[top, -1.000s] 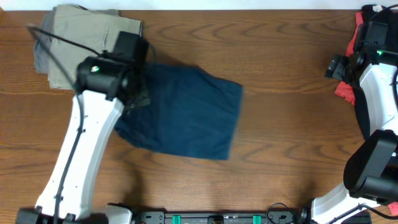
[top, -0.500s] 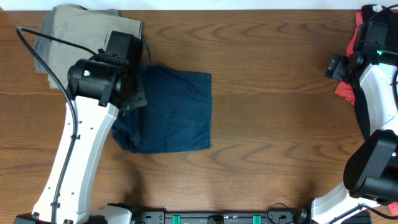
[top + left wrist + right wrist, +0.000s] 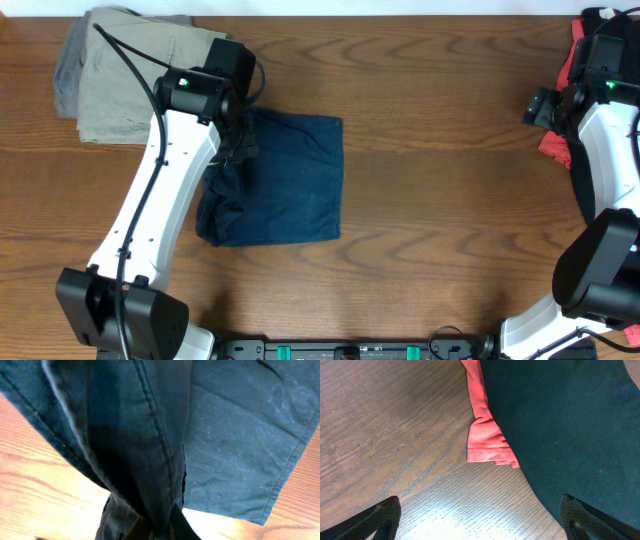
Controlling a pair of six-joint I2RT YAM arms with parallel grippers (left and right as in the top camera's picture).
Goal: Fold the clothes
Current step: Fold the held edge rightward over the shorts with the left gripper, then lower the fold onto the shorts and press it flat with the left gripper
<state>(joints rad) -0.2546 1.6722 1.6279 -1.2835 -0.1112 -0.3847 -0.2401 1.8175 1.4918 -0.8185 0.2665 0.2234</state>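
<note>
One fold in, we judge: left gripper (image 3: 238, 152) pinches the navy shorts (image 3: 295, 185), right gripper (image 3: 480, 516) spread empty; next, lay the edge flat

White arm links (image 3: 150, 215), black joints (image 3: 215, 70), black cable (image 3: 128, 55), green LEDs (image 3: 183, 80).

Wood-grain table (image 3: 450, 200) is filling the view, light is glaring off it, white strip (image 3: 400, 7) is running along its far edge.
</note>
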